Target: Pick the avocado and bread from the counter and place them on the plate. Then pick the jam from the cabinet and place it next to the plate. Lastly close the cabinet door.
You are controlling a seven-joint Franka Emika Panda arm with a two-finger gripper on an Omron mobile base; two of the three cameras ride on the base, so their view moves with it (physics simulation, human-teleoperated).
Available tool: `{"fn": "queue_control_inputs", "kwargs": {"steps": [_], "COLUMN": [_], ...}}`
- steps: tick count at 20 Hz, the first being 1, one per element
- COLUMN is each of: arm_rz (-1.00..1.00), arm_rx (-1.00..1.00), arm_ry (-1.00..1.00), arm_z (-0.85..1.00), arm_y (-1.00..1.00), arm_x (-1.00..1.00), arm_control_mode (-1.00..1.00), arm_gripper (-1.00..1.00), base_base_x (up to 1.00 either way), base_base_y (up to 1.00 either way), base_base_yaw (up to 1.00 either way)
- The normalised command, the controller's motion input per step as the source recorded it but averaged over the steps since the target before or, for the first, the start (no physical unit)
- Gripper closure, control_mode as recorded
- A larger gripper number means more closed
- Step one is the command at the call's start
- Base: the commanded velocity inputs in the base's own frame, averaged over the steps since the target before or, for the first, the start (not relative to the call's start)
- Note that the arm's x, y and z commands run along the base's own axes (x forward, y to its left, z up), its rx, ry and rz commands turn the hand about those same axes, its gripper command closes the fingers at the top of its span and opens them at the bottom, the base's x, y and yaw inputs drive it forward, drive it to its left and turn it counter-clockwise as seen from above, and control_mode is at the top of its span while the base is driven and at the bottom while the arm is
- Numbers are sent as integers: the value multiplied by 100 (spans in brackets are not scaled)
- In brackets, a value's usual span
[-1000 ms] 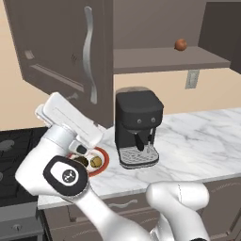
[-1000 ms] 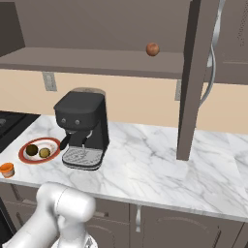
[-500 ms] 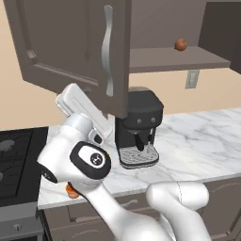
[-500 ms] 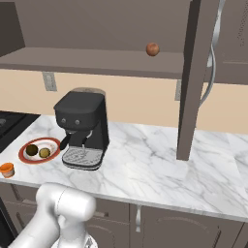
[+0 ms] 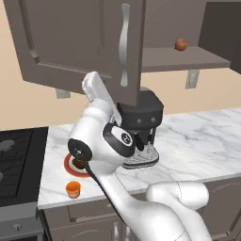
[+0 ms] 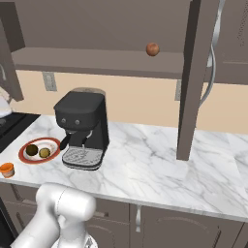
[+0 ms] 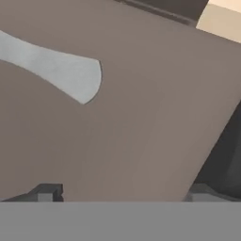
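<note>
The cabinet door (image 5: pixel 80 42) with its curved silver handle (image 5: pixel 124 44) hangs swung out over the counter (image 5: pixel 197 136). My hand (image 5: pixel 96 89) is raised against its lower part. In the hand view the open gripper (image 7: pixel 124 195) sits close to the door face (image 7: pixel 141 117), with the handle's end (image 7: pixel 61 70) at upper left and nothing between the fingertips (image 7: pixel 47 192). On the red-rimmed plate (image 6: pixel 25 156) lie the dark avocado (image 6: pixel 32 149) and the tan bread (image 6: pixel 44 153). The orange jam (image 6: pixel 7 169) stands on the counter just in front of the plate (image 5: pixel 68 165), also as the jam (image 5: pixel 72 188).
A black coffee machine (image 6: pixel 82 128) stands right of the plate. A reddish-brown ball (image 6: pixel 152 49) rests on the open shelf. Another cabinet door (image 6: pixel 193 82) stands open, edge-on, at the right. A black stove (image 5: pixel 19 160) borders the counter's left end.
The cabinet door has swung rightward in the left base view, its handle now over the coffee machine. My arm has followed it up and right, uncovering the jam.
</note>
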Motion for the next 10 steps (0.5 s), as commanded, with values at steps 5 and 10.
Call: {"fn": "queue_control_inputs", "kwargs": {"steps": [5, 10], "arm_rz": [15, 15], "arm_rx": [26, 24], "arm_ry": [0, 0], "arm_z": [63, 64], "arm_y": [-57, -52], "arm_x": [6, 5], "arm_control_mode": [-100, -100], "arm_gripper": [-100, -100], "base_base_x": [0, 0], "base_base_y": [0, 0], "base_base_yaw": [0, 0]}}
